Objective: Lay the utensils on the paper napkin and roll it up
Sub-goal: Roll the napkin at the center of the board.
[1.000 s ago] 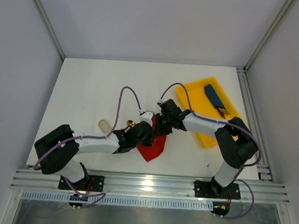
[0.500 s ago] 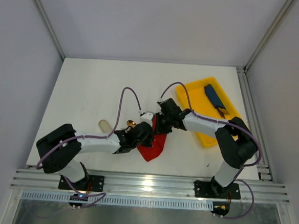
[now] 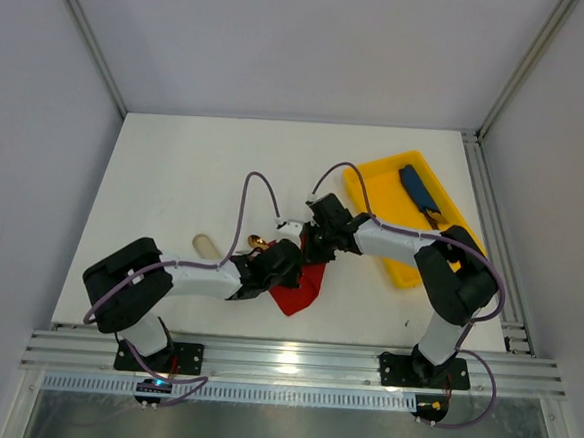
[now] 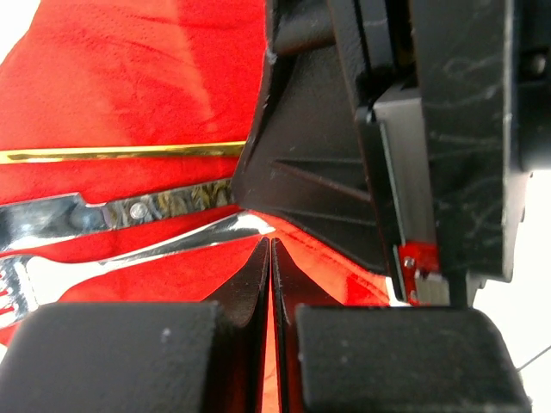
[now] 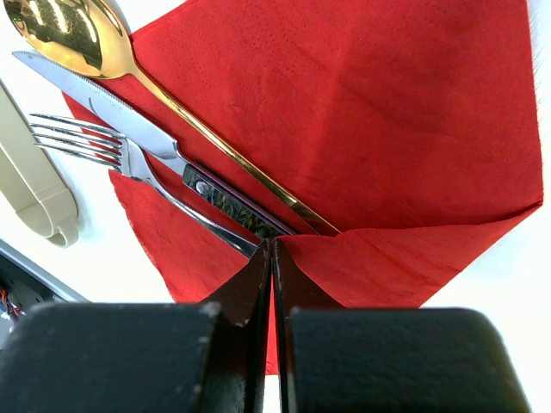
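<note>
1. As I judge it, the step in hand is the start of the rolling. One corner of the paper napkin (image 5: 387,129) is folded up over the handle ends of the utensils (image 5: 215,202).
2. The right pincer (image 5: 272,258) is fully closed and pinches the point of this folded corner. The left pincer (image 4: 269,254) is also closed, with its tip low on the red paper. Whether it grips the paper, I cannot tell.
3. To do this step well, I would keep the flap low and tight over the handles and pull gently, because thin paper tears easily. One pincer should steady the bundle so the metal does not slide out.
4. In the right wrist view the spoon (image 5: 65,34), knife (image 5: 112,107) and fork (image 5: 95,142) lie side by side on the napkin. Their handles reach the pincer tips. Their heads point to 10 o'clock, past the napkin's edge and over the white worktop (image 3: 175,171).
</note>
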`<state>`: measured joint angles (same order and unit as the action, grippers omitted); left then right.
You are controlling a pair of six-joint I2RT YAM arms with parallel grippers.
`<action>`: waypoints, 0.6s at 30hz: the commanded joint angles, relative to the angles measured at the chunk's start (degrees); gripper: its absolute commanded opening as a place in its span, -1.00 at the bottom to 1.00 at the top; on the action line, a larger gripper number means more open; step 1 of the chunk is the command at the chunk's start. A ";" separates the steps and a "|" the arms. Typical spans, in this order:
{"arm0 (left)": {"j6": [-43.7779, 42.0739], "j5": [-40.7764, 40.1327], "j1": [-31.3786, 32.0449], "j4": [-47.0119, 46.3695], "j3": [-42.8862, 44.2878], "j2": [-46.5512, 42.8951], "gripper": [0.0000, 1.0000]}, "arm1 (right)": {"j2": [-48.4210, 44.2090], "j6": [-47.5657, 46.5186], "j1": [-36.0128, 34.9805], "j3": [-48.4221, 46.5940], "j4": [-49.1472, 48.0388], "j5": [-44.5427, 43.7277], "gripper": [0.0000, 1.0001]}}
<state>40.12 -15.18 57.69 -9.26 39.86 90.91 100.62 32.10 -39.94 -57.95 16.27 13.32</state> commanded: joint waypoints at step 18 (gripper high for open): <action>-1.62 -0.37 -0.47 -8.85 3.48 4.54 -1.00 | -1.04 -0.28 -0.14 -1.55 -0.28 0.21 -0.92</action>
<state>39.53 -14.92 57.60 -13.23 41.45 94.91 100.62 31.83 -39.59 -57.98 16.34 12.99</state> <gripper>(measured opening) 0.002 0.039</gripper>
